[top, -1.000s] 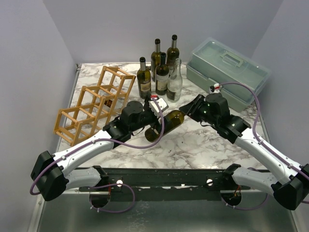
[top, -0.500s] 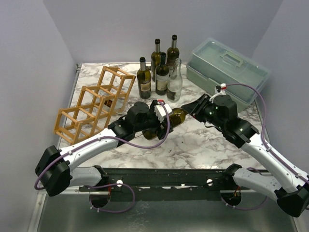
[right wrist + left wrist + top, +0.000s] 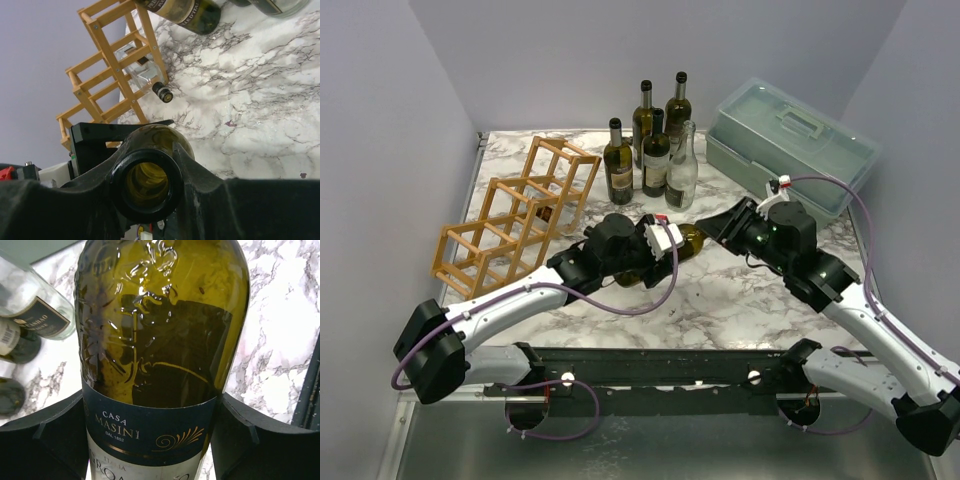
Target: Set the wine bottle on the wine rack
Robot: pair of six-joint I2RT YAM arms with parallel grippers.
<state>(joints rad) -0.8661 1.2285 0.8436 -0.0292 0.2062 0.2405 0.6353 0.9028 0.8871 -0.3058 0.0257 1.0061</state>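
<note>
Wine bottle (image 3: 687, 240) was held tilted above the middle of the marble table (image 3: 740, 300), right gripper (image 3: 147, 185) clamped on its neck, left gripper (image 3: 150, 435) pads pressed against both sides of its labelled body, wine rack (image 3: 515, 215) at nine o'clock, well apart, standing bottles (image 3: 655, 150) at twelve o'clock.

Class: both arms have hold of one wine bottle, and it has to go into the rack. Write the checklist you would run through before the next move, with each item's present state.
1. Right gripper shut on the bottle at its neck: ok.
2. Left gripper fingers against both sides of the bottle's body: ok.
3. Bottle lifted off the table: ok.
4. Rack has free cells: ok; one holds a clear bottle.
5. Standing bottles apart from the held one: ok.
6. Bottle lined up with a free cell: not yet.
</note>
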